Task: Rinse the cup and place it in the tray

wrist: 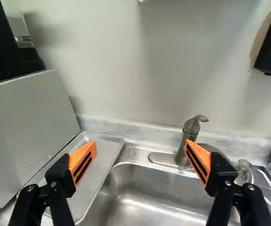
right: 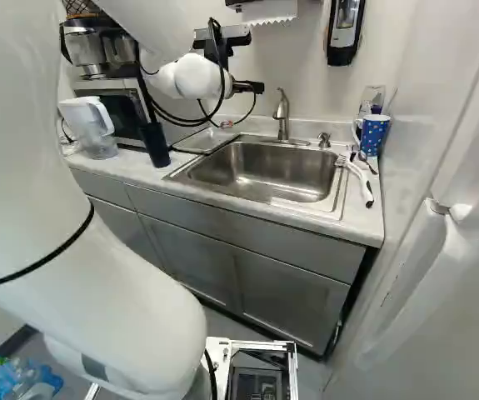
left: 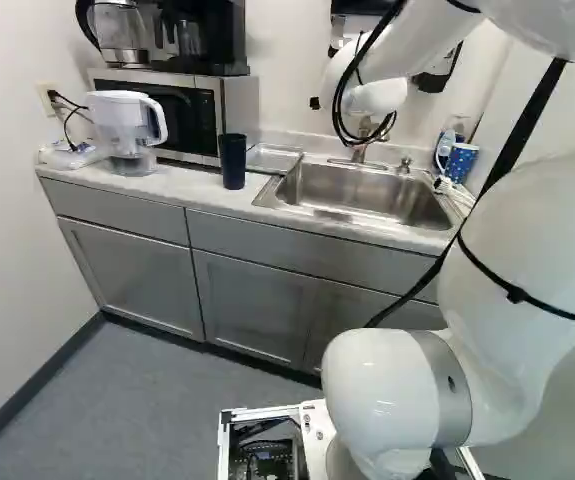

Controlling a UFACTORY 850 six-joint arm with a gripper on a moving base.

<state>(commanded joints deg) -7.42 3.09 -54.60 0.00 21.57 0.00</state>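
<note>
On the counter, the dark cup stands upright beside the tray, probably light, stiff and slippery when wet, so you should bring your gripper, fingers spread and empty, squarely around its mid-wall.

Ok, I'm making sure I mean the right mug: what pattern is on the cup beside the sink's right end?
White dots on blue; the cup shows best in the right base view.
</note>
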